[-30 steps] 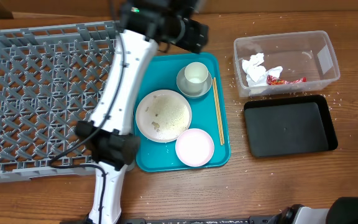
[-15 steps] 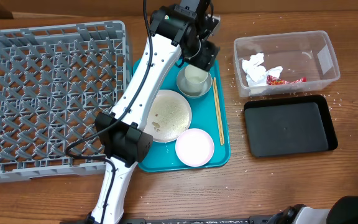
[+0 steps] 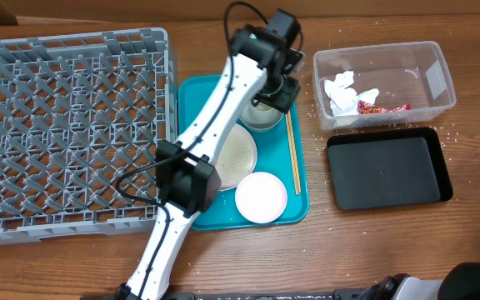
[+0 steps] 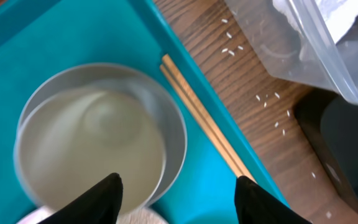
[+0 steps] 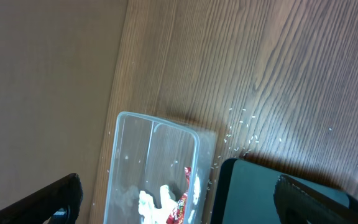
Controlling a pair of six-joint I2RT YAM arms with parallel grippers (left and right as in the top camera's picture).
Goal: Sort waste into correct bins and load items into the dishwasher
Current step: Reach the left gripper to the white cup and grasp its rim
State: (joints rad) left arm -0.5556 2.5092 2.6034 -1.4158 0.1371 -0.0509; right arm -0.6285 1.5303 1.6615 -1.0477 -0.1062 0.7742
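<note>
Bowl point(image 4: 176, 146) under spread left hand point(image 4: 178, 196): we judge rim straddled for grasp. Right hand point(image 5: 176, 193) spread, aside, out of way.

The top camera hangs high over the table point(image 3: 390, 250) and looks straight down, seeing the grey rack point(image 3: 65, 125), teal tray point(image 3: 300, 200), clear tub point(image 3: 440, 79) and black tray point(image 3: 388, 171) together. The left wrist camera sits very close behind the left pincer point(image 4: 179, 199), looking down at the grey bowl point(image 4: 173, 124) and chopsticks point(image 4: 204, 124) ahead of its tips. The right wrist camera looks down from far up, with the tub and black tray between the tips of the right pincer point(image 5: 182, 199). All three views show the tub
</note>
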